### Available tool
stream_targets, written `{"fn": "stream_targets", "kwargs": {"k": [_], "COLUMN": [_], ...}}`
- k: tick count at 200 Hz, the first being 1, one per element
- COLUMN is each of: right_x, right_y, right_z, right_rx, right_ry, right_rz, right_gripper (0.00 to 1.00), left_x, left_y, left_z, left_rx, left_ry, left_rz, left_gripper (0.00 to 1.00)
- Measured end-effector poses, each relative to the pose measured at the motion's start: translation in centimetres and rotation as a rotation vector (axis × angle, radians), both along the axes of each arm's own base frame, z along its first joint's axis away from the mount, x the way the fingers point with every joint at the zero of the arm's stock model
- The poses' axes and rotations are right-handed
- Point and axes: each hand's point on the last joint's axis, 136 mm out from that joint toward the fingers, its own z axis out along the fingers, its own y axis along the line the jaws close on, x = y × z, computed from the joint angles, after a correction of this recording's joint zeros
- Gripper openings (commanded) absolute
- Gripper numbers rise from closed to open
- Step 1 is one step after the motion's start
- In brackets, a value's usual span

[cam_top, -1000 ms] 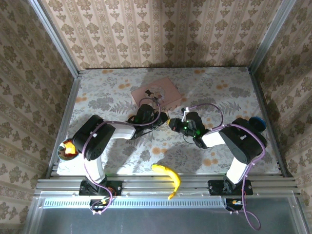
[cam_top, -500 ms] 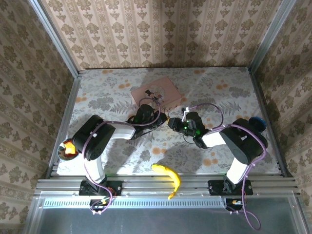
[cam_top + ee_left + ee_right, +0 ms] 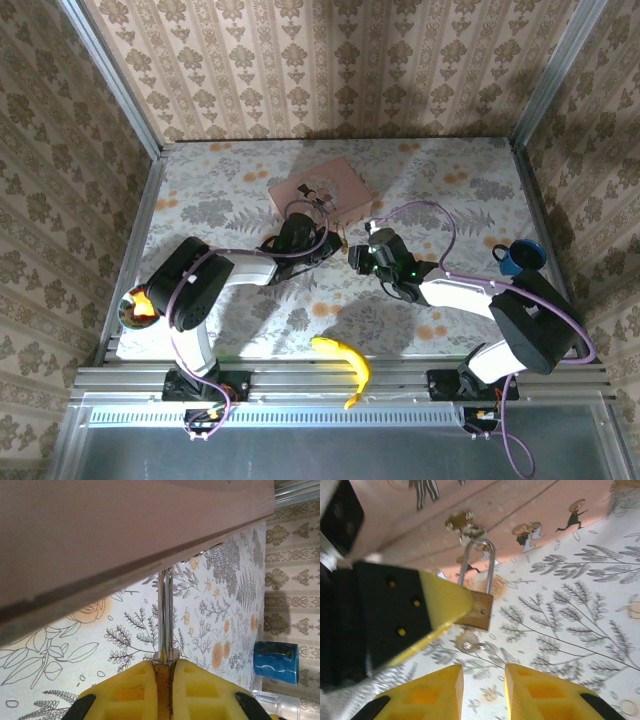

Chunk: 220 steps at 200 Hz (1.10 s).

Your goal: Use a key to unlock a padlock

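Close the right gripper (image 3: pixel 482 680), at present spread with nothing between its pads, onto the bow of the key (image 3: pixel 466 644), found just ahead of those pads and right under the padlock (image 3: pixel 477 611). Judge the key as probably seated in the keyhole, though too small to swear to; check before squeezing. Take the bow across its broad faces and pinch firmly enough not to slip on so slight a piece. Then roll the wrist about the key's own line, with no sideways push and no pull back, to avoid bending the key or backing it out. Leave the left gripper (image 3: pixel 164 667) alone: pressed together on the brass body, pads on its two flat faces, shackle (image 3: pixel 165 610) running out past the fingertips. Count on that pinch to resist the twist; expect the body to spin with the key if slackened. Once unlocked, draw the body off the shackle along the same line.

Look for the padlock about the middle of the table (image 3: pixel 200 190), a little toward the far edge, hung through the hasp (image 3: pixel 464 522) on the near side of the pink tin (image 3: pixel 318 188). Read its long axis as running from the tin toward the table's near edge, slanting a little right: shackle end at the tin, keyhole end facing the right pads. Approach along that axis, not across it.
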Motion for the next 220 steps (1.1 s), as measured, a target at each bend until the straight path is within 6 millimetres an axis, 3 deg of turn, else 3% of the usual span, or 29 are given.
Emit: {"fn": "stream_targets", "kwargs": {"k": [91, 152, 220], "right_x": [0.6, 0.7, 1.0], "right_y": [2.8, 3.2, 2.9], "right_z": [0.0, -1.6, -1.8], "right_rx": [-0.341, -0.454, -0.52], "right_ry": [-0.055, -0.049, -0.077], "right_rz": [0.121, 0.186, 0.209], "right_gripper": [0.28, 0.3, 0.31], "left_x": [-0.1, -0.1, -0.1], "left_y": [0.2, 0.3, 0.2], "left_z": [0.2, 0.3, 0.4], "left_rx": [0.014, 0.003, -0.002], "left_ry": [0.045, 0.055, 0.072], "left_rz": [-0.01, -0.022, -0.019], "left_gripper": [0.0, 0.0, 0.0]}}
